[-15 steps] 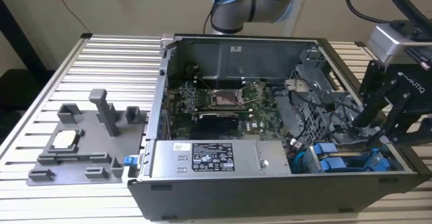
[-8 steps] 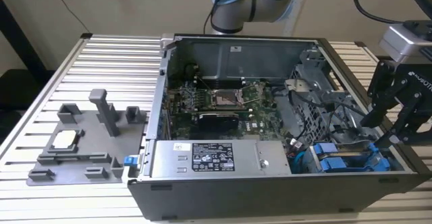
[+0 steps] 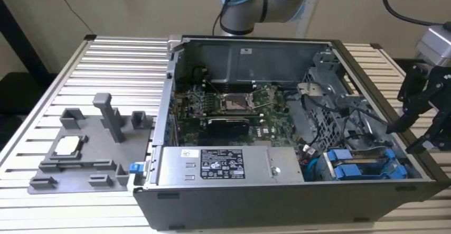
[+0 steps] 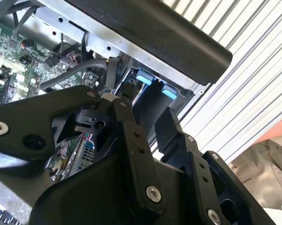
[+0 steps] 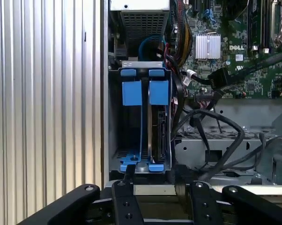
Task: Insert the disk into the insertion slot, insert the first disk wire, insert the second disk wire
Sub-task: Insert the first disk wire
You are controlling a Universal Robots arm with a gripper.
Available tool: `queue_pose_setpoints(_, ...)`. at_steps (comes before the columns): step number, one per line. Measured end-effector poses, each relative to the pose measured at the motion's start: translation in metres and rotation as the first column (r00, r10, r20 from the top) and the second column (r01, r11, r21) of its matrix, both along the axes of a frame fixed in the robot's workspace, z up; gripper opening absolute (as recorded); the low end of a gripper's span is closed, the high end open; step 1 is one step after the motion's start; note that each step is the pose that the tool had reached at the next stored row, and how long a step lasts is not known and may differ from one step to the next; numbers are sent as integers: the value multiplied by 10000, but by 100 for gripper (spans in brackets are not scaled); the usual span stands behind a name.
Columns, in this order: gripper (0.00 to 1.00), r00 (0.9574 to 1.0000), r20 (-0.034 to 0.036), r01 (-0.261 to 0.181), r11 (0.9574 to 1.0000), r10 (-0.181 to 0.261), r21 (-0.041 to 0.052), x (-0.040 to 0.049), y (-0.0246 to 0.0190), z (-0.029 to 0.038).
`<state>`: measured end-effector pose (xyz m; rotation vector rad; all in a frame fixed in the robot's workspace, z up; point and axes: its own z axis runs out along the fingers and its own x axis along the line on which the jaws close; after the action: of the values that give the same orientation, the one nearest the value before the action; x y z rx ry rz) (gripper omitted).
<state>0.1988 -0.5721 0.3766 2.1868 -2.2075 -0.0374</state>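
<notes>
The insertion slot (image 5: 141,64) is the grey drive cage at the case's corner. Two blue-fronted carriers (image 5: 131,92) (image 5: 159,92) stand side by side in it. A dark drive body (image 5: 158,136) shows under one of them; the right-hand carrier in the first wrist view holds the disk. In the exterior view the blue carriers (image 3: 358,166) lie at the case's front right. My gripper (image 5: 155,183) (image 3: 414,132) (image 4: 145,110) hangs open over the cage's end by the case wall, with one fingertip (image 5: 129,175) close to a blue end tab (image 5: 127,165). Loose black wires (image 5: 211,122) loop just beside the cage.
A grey power-supply box (image 3: 218,164) with a label fills the case's front. The motherboard (image 3: 225,104) lies behind it. A grey fixture plate (image 3: 88,149) with posts sits on the slatted table (image 3: 113,59) at the exterior view's left. The case's rim (image 4: 178,42) runs close to the gripper.
</notes>
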Motion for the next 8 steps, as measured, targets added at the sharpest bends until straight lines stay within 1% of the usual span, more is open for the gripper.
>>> queue_pose_setpoints(4, 47, 10000, 0, -9, 10000, 9, 0, 102, 2, 0)
queue_pose_setpoints(6, 47, 10000, 0, -12, 10000, 12, 0, 127, 18, 0)
queue_pose_setpoints(8, 47, 10000, 0, -11, 10000, 11, 0, 137, 43, 0)
